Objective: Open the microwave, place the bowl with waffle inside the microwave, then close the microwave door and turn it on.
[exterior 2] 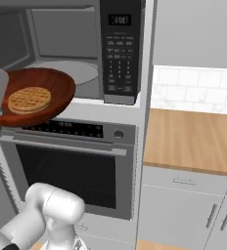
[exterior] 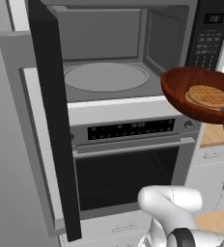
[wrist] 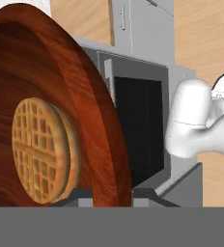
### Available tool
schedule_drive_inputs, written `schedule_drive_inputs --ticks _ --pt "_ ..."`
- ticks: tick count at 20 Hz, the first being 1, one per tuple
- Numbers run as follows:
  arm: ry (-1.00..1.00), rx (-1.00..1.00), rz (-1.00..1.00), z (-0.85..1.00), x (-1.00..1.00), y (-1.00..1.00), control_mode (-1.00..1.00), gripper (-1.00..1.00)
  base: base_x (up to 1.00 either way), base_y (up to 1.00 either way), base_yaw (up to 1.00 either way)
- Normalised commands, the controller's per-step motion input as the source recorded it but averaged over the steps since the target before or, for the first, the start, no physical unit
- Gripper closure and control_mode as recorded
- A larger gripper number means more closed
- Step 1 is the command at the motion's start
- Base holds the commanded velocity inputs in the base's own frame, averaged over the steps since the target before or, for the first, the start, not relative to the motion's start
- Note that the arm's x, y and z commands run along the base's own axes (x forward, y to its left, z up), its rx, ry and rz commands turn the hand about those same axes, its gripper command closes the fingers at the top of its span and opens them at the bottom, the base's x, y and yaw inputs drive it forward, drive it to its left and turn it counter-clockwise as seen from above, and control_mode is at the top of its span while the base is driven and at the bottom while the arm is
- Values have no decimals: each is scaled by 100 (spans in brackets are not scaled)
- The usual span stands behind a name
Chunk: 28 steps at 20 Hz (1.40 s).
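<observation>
Your tool (wrist: 108, 195) is clamped tight on the bowl (exterior: 191, 91) rim, waffle (exterior: 208, 95) lying inside. Bowl hangs in the air just outside the microwave (exterior: 133, 43), right of its turntable (exterior: 105, 77); microwave door (exterior: 51, 120) swung wide open.

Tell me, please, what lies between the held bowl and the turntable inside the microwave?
Nothing: in the left base view, only bare grey cavity floor separates the bowl from the turntable. The microwave door stands swung open to the left.
</observation>
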Motion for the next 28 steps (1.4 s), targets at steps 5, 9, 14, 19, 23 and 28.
schedule_drive_inputs --ticks 5,9,14,19,23,28 --pt "-6 0 0 17 71 22 -100 100 0 0 0" --pt "0 2 12 0 88 3 -100 100 0 0 0" --pt "-3 0 25 0 15 13 -100 100 0 0 0" --pt "-10 0 8 0 24 26 -100 100 0 0 0" --pt "-5 0 0 0 50 4 -100 100 0 0 0" --pt "0 0 2 0 60 1 -100 100 0 0 0"
